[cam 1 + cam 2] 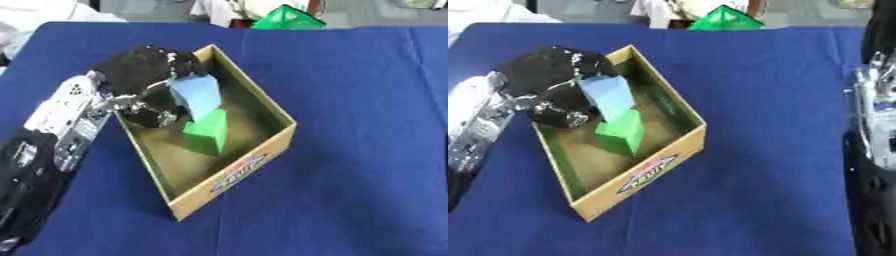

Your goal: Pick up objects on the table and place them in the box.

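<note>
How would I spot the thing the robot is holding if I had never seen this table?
Find the open cardboard box on the blue table. Over its far left corner the robot's black left hand curls round a pale blue block. That block sits just above a bright green block lying in the box; its pale blue colour sets it apart.

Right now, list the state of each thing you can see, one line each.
Box: open-topped, lying askew on the blue table.
Green block: inside the box, resting on its floor.
Light blue block: held over the box, above the green block.
Left hand: curled round the light blue block.
Right arm: at the right edge, hand partly seen.
</note>
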`<move>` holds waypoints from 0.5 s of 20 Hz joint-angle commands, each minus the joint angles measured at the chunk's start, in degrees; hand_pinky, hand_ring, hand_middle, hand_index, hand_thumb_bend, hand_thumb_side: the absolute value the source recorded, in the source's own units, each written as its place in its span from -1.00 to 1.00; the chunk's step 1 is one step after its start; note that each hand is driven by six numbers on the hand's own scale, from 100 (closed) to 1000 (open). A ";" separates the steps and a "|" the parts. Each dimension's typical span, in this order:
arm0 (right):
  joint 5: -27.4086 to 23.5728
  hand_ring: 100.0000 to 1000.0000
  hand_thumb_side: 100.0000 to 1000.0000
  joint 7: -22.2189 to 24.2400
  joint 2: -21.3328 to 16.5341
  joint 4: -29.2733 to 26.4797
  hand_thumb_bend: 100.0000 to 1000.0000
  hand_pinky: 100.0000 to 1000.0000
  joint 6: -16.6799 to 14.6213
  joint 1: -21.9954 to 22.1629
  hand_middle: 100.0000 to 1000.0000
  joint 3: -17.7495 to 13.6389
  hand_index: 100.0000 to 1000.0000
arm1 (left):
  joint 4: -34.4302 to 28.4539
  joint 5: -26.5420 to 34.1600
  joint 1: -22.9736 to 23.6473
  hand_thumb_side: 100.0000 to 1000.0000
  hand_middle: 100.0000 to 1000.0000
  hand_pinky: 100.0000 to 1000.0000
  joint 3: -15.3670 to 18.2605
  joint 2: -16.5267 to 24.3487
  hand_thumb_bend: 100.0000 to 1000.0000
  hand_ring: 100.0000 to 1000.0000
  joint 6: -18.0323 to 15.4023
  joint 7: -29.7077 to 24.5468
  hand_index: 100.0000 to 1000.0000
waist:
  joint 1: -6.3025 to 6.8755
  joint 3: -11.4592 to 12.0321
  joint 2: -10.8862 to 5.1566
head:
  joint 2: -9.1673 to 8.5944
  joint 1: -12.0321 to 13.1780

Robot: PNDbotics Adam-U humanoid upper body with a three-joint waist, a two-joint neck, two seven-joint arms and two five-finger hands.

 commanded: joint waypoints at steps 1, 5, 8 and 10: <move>0.31 0.66 1.00 -0.29 -1.03 -1.20 -0.67 0.62 0.03 -0.41 0.12 -0.51 0.66 | -1.83 -0.86 0.43 -0.95 0.34 0.16 -0.06 2.86 -0.50 0.26 0.70 0.16 0.54 | 0.06 0.40 -1.27 | -0.28 -0.11; 0.33 0.66 1.00 -0.29 -1.07 -1.15 -0.67 0.62 0.12 -0.22 0.12 -0.52 0.66 | -5.70 -1.56 1.53 -0.94 0.33 0.15 1.12 4.06 -0.52 0.25 2.31 1.84 0.53 | -0.02 0.87 -1.41 | -0.22 -0.35; 0.34 0.66 1.00 -0.20 -1.10 -1.02 -0.67 0.62 0.12 -0.20 0.12 -0.44 0.66 | -8.51 -2.43 2.20 -0.93 0.35 0.16 1.32 5.14 -0.48 0.27 3.05 2.83 0.53 | -0.03 0.85 -1.47 | -0.35 -0.48; 0.27 0.66 1.00 -0.17 -1.11 -0.93 -0.67 0.62 0.12 -0.11 0.12 -0.43 0.66 | -9.53 -2.44 2.42 -0.91 0.35 0.16 0.89 5.72 -0.47 0.27 2.78 2.23 0.53 | 0.00 0.90 -1.48 | -0.44 -0.44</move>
